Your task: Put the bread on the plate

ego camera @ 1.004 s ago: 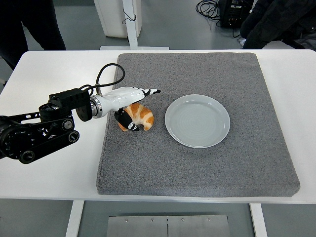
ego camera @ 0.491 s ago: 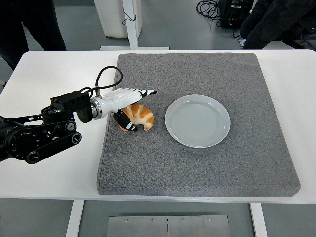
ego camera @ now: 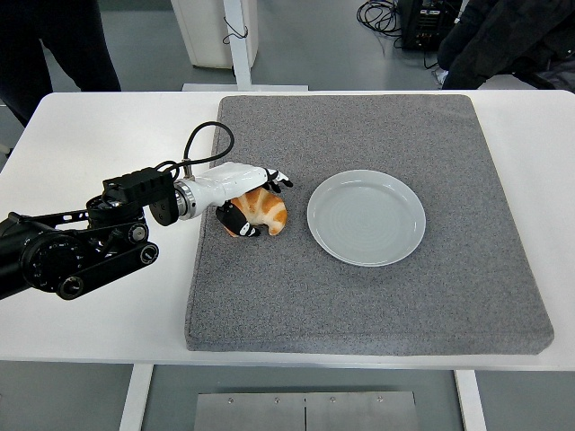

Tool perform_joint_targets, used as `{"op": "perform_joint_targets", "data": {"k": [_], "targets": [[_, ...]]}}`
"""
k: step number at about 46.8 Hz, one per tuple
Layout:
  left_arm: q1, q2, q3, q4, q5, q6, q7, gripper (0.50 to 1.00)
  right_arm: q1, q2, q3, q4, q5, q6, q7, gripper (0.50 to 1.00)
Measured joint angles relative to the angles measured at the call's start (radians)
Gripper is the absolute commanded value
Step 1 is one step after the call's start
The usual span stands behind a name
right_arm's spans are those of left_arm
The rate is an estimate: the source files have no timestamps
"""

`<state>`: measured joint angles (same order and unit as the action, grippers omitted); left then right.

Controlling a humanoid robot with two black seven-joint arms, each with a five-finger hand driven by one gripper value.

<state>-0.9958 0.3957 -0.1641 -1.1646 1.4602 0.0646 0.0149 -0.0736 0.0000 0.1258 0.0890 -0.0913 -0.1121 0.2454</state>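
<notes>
An orange-brown croissant (ego camera: pixel 268 213) lies on the grey mat (ego camera: pixel 359 296), just left of an empty pale grey plate (ego camera: pixel 367 218). My left hand (ego camera: pixel 254 205) comes in from the left and is curled around the croissant, white fingers (ego camera: pixel 274 179) over its top and the thumb under its near side. The croissant sits a short gap away from the plate's left rim. My right arm does not show.
The grey mat covers most of the white table (ego camera: pixel 81 144). People in dark clothing stand beyond the far edge at top left (ego camera: pixel 54 45) and top right (ego camera: pixel 512 36). A black cable (ego camera: pixel 202 144) loops above my left wrist.
My left hand's fingers have closed down over the croissant, which were stretched out above it before. The hand and croissant have shifted slightly right toward the plate.
</notes>
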Motion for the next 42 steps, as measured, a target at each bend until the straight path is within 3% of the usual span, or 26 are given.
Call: {"op": "perform_joint_targets", "data": {"k": [6,14,20,30,42], "targets": [[0.002,0.000,0.000,0.000,-0.001,-0.001,-0.002,0.500,0.000,0.000,0.000,0.000,0.000,0.000,0.000,1.000],[-0.009,0.008,0.000,-0.001,-0.001,-0.008,-0.053,0.500,0.000,0.000,0.000,0.000,0.000,0.000,0.000,1.000],[-0.027,0.027,-0.004,-0.004,-0.010,-0.012,-0.062,0.500,0.000,0.000,0.000,0.000,0.000,0.000,0.000,1.000],[-0.123,0.063,-0.016,-0.021,-0.062,-0.052,-0.056,0.500,0.000,0.000,0.000,0.000,0.000,0.000,0.000,1.000],[-0.304,0.088,-0.014,-0.022,-0.149,-0.130,-0.057,0.500,0.000,0.000,0.000,0.000,0.000,0.000,0.000,1.000]]}}
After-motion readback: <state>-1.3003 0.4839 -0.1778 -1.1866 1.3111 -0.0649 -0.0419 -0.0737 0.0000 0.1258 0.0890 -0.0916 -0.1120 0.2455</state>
